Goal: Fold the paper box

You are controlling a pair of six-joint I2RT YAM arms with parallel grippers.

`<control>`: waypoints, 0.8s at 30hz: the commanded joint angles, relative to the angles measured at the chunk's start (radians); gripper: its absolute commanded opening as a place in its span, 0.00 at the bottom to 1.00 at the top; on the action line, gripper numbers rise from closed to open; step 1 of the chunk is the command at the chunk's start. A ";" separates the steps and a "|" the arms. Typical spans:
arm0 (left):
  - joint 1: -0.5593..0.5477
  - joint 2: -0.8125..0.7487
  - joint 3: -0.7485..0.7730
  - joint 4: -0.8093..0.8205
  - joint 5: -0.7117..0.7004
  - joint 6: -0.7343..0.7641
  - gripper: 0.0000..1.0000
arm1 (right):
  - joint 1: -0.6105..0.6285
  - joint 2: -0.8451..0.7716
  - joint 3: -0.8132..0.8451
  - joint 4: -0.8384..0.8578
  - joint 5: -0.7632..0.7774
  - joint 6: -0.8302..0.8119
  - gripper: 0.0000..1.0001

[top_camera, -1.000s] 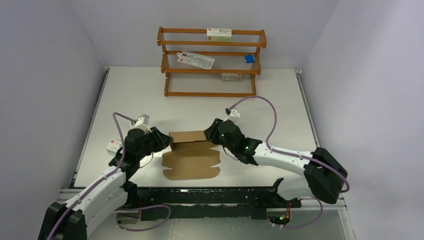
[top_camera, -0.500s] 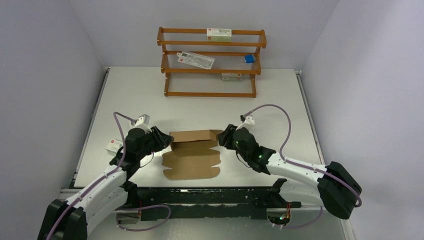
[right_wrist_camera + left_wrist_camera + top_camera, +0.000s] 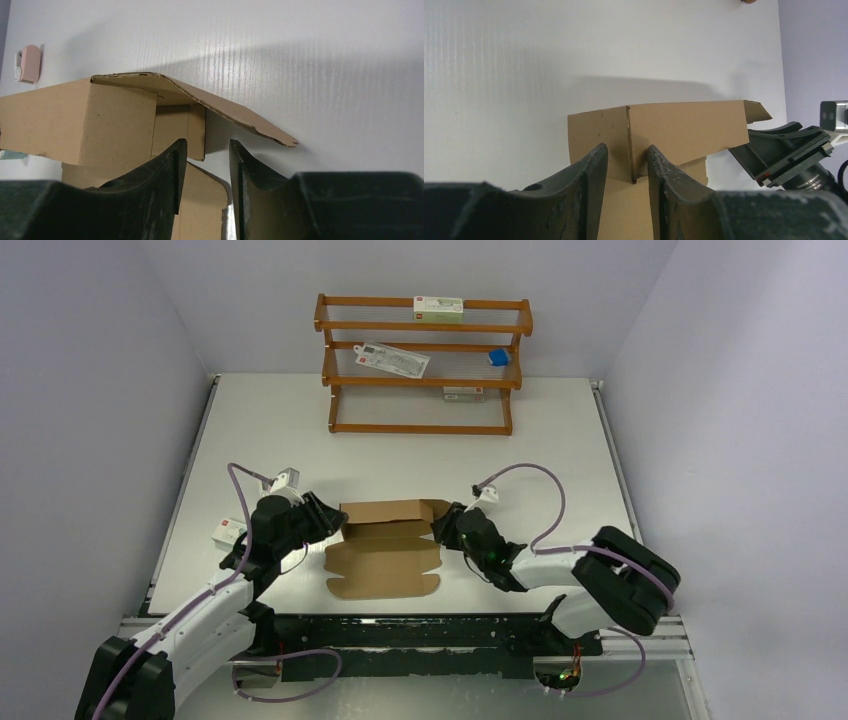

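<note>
Right, the right claw (image 3: 447, 526) has just backed off the 3 o'clock end of the box (image 3: 384, 512) and come in again lower, elbow tucked close, while the left claw (image 3: 328, 520) has not budged from the 9 o'clock end. The box sits mid-table (image 3: 400, 455), its back wall standing and its front half lying flat toward 6 o'clock. On the right wrist view I see the fingers partly apart with nothing between them, aimed at the box end beneath a flap (image 3: 235, 117) that leans outward. On the left wrist view the jaws are part-open astride the corner crease, and as far as I can see they are not pinching the card. I judge the wall is up, but that right end is not tucked and the front half is not begun. The rack (image 3: 420, 428) at 12 o'clock is well apart and no bother. A small white carton (image 3: 228, 531) lies just beyond the left claw at 9 o'clock, where that arm could knock it. What stands in my way is the splayed flap overhanging the right fingers
</note>
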 commanded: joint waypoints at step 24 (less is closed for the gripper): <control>-0.003 -0.013 0.008 -0.030 0.020 -0.007 0.40 | 0.100 0.224 0.004 0.519 -0.083 -0.203 0.31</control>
